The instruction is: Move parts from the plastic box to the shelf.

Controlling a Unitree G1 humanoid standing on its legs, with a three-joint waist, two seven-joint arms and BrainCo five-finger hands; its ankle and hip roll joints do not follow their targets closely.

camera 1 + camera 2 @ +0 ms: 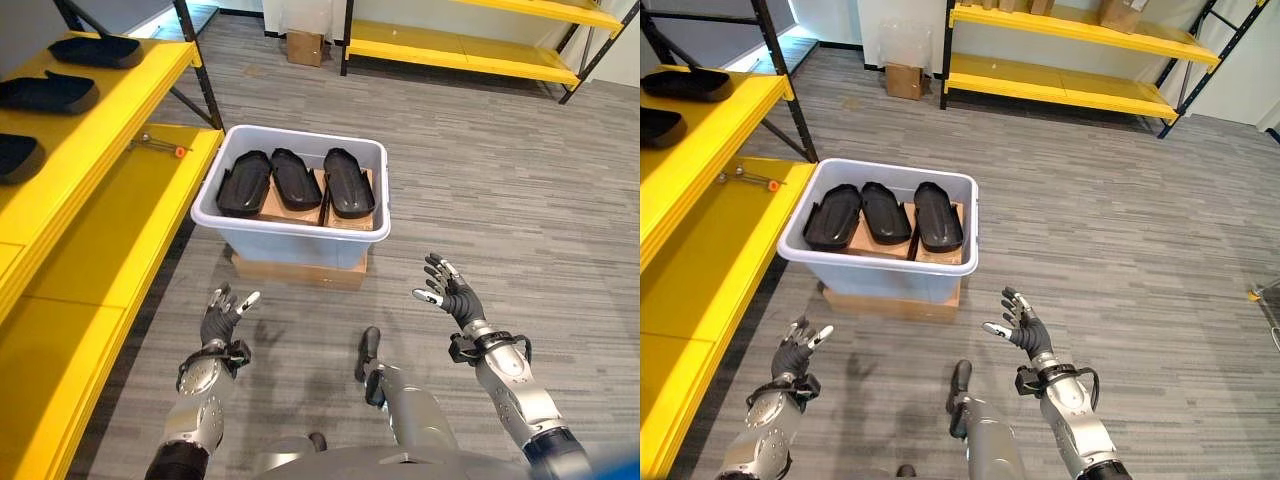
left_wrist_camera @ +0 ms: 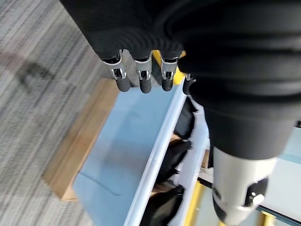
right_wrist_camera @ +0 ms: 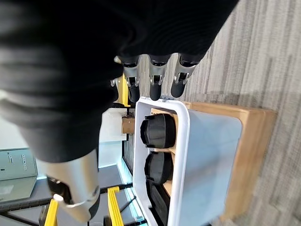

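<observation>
Grey carpet floor (image 1: 480, 200), both arms low at 6 o'clock. Left robot hand (image 1: 222, 318) fingers spread, empty; right robot hand (image 1: 450, 292) same. Plastic box (image 1: 300, 235) at 12, three black parts (image 1: 297, 180) inside. Yellow shelf (image 1: 90, 250) at 9. Advice: reach over near rim, grip one part by edges.

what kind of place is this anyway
Probably a warehouse or parts storeroom: yellow shelf racking with dark uprights lines the room, black moulded parts lie in a plastic box on a cardboard carton, and another carton sits by the far wall.
</observation>
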